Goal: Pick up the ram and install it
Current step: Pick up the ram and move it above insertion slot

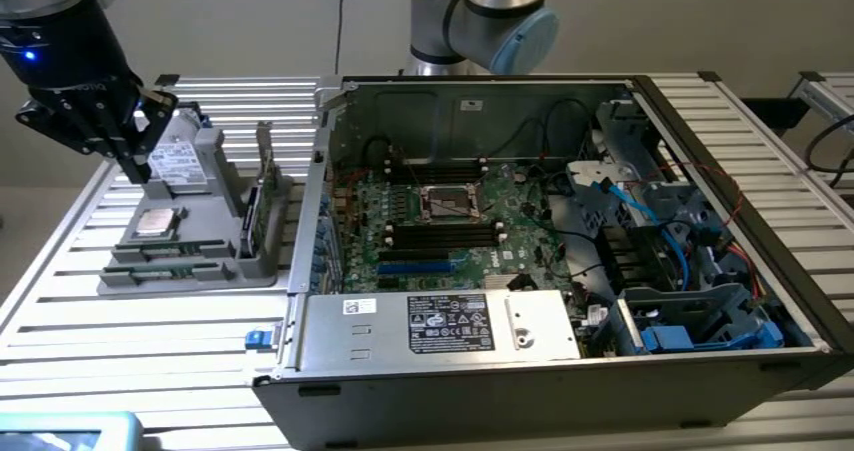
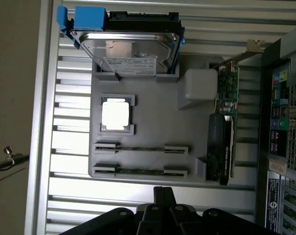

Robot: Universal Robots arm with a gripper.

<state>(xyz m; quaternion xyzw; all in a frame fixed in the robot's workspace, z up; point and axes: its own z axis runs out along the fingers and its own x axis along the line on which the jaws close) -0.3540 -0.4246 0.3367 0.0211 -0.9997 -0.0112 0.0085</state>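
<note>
The gripper hangs over the grey parts tray at the exterior view's left, its fingers pressed together with nothing held between them. The ram is found in that tray, resting on edge between two pairs of grey clips. A second, like stick is seated just beside it and parallel, with the processor and the hard drive further along, and an upright expansion card down one side. The open computer case is set beside the tray, its motherboard exposed. The step in hand is judged to be the approach for the pick, as both sticks are seated in their holders. For this to be done well, the fingers would have to be parted before any descent, since closed tips could only press on the thin upper edge. The jaws are best aligned across the board's thickness, centred along its length so that it is not tipped, and kept apart from the neighbouring stick and the clips. A straight upward lift is judged safest, as a skewed pull could bind the board in its holders.
</note>
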